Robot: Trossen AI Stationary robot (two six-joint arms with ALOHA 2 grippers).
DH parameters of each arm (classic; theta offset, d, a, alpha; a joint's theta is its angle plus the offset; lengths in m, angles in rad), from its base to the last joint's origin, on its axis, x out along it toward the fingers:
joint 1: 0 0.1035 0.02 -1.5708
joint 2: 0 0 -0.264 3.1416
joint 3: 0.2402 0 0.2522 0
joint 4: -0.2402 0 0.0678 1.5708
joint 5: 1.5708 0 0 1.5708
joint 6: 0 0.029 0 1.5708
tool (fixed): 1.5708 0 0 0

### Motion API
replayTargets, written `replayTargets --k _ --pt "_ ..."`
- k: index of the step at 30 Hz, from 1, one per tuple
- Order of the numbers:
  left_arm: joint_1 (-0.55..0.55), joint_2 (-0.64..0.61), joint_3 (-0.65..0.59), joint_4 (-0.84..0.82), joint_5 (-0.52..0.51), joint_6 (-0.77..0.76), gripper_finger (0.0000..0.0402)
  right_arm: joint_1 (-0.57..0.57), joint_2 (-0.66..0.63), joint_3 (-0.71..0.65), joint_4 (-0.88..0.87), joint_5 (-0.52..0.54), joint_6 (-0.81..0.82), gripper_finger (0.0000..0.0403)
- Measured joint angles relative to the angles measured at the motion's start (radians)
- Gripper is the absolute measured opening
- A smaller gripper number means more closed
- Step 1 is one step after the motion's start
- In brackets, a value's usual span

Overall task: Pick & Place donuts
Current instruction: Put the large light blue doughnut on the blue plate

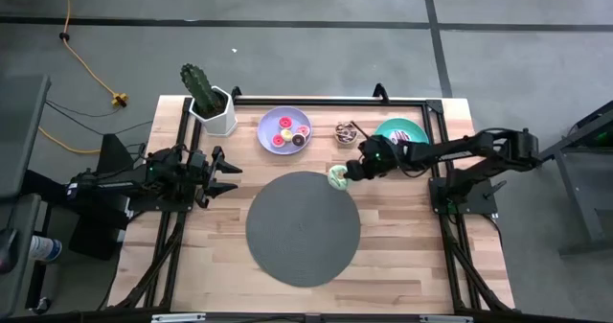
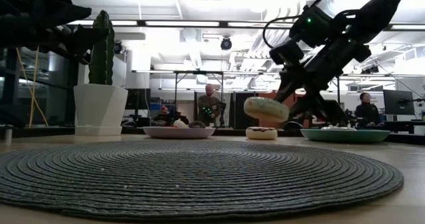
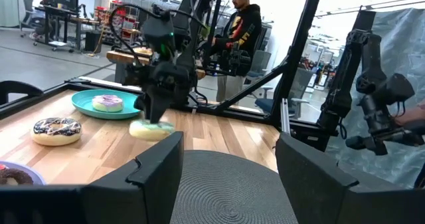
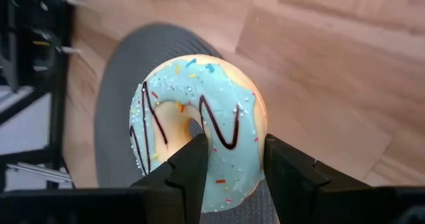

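My right gripper (image 1: 349,172) is shut on a light blue-green iced donut (image 1: 337,176) with brown drizzle and sprinkles, above the far right rim of the dark grey round mat (image 1: 303,229). In the low view the donut (image 2: 265,108) hangs clear of the table. My left gripper (image 1: 228,170) is open and empty at the table's left side. Several donuts lie on the lavender plate (image 1: 284,129). A white-purple donut (image 3: 107,103) lies on the teal plate (image 1: 400,131). A chocolate sprinkled donut (image 1: 346,132) lies on the wood between the plates. My right gripper holds the donut by one side of its ring (image 4: 236,159). One finger (image 4: 192,163) stands in the hole and the other finger (image 4: 292,174) on the outer rim. The fingers slant down from the table's right side. The donut is lifted clear, iced face up.
A cactus in a white pot (image 1: 213,103) stands at the far left corner. Black frame rails (image 1: 441,184) run along the table's edges. People sit and stand in the room beyond the table.
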Motion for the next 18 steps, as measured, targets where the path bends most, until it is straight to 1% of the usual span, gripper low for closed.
replayTargets --k 8,14,18 --pt "0.0 0.0 0.0 0.0 0.0 0.0 0.023 -0.103 -0.115 0.0 -0.079 0.001 -0.048 0.0133" --pt "0.0 0.0 0.0 0.0 0.0 0.0 0.023 -0.201 -0.208 0.0 -0.19 0.01 -0.093 0.0133" --pt "0.0 0.0 0.0 0.0 0.0 0.0 0.023 -0.262 -0.271 0.0 -0.298 0.047 -0.117 0.0133"
